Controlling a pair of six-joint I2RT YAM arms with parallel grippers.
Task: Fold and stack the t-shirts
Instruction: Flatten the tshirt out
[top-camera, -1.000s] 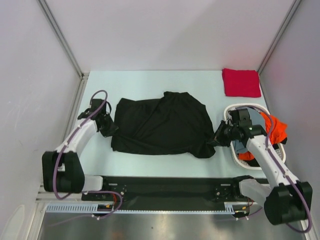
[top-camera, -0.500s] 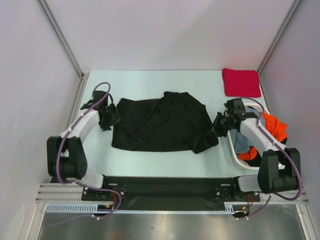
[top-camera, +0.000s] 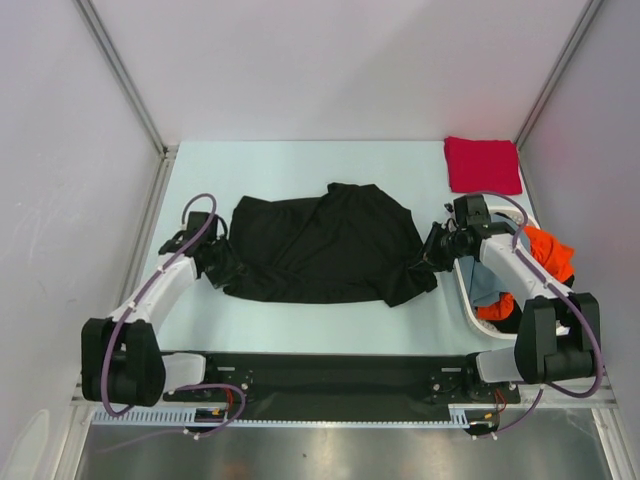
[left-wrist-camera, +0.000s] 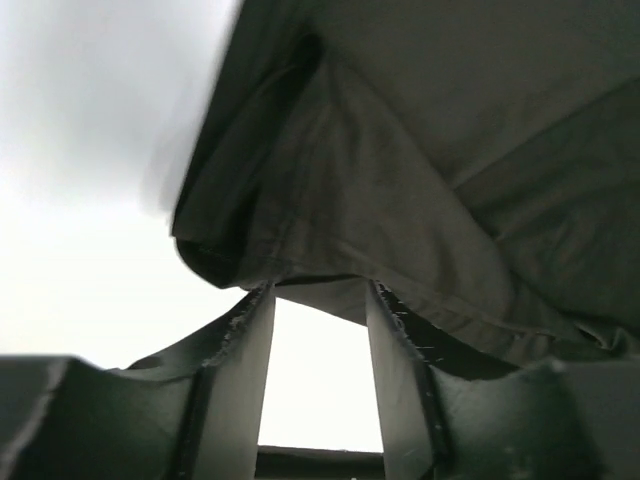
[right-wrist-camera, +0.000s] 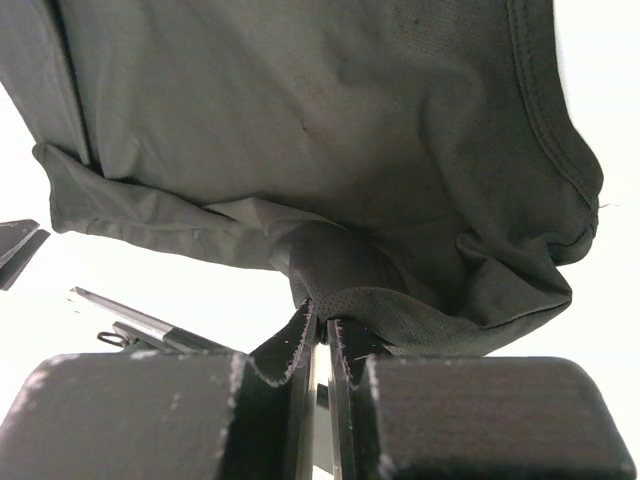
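A large black t-shirt (top-camera: 320, 250) lies spread and rumpled in the middle of the table. My left gripper (top-camera: 222, 268) is at its near left corner. In the left wrist view its jaws (left-wrist-camera: 320, 300) are open, the tips just above the shirt's hem (left-wrist-camera: 330, 230), with bare table between them. My right gripper (top-camera: 432, 256) is shut on a fold at the shirt's right edge (right-wrist-camera: 340, 270), seen pinched at the fingertips (right-wrist-camera: 322, 325). A folded red t-shirt (top-camera: 482, 165) lies at the back right. Orange (top-camera: 548, 255) and grey-blue (top-camera: 487, 282) t-shirts lie in the basket.
A white perforated basket (top-camera: 468, 312) stands at the right edge, under my right arm. Grey walls close in the table on the left, back and right. A black rail runs along the near edge (top-camera: 330, 375).
My left gripper has moved only a little. My right gripper has shifted a little back with the shirt edge, then stayed.
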